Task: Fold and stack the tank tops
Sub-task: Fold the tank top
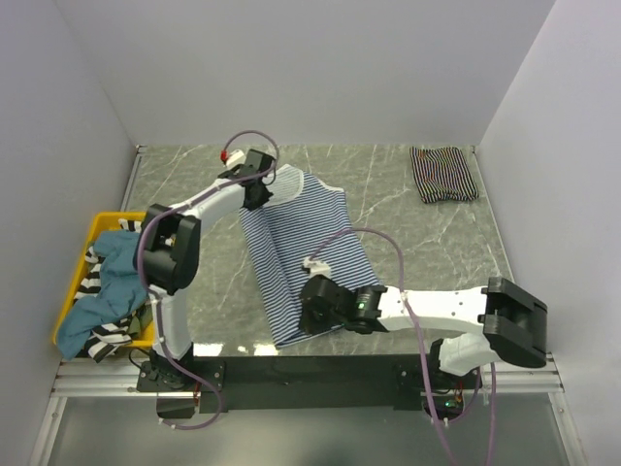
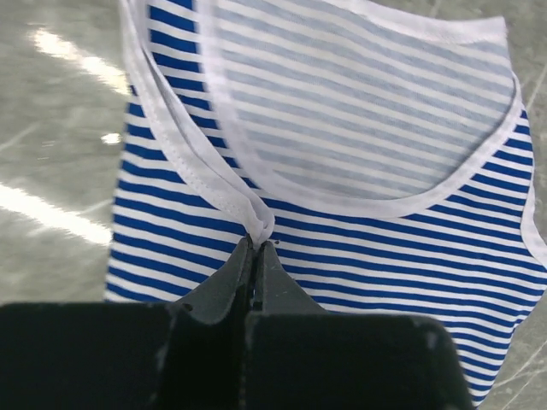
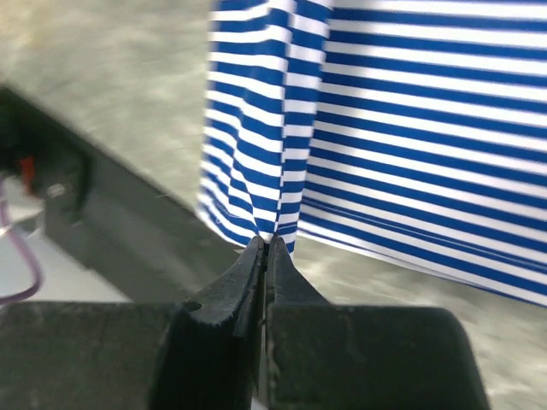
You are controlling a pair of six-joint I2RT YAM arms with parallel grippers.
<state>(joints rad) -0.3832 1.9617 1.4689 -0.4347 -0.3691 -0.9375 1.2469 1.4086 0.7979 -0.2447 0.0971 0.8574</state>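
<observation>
Slipping is the risk: left claw (image 2: 256, 248) clamped on the blue-and-white tank top (image 2: 367, 282) at its eleven-o'clock strap (image 2: 255, 218), right claw (image 3: 267, 248) clamped on its six-o'clock hem (image 3: 256, 218) — should the arms overstretch it.

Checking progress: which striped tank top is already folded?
The black-and-white striped fabric top at the grey table's far right corner, a compact bundle. The blue-and-white top lies spread out; others sit heaped in the yellow bin.

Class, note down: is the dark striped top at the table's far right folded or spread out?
Folded: the dark top lies as a small, compact rectangle, not laid out full length.
</observation>
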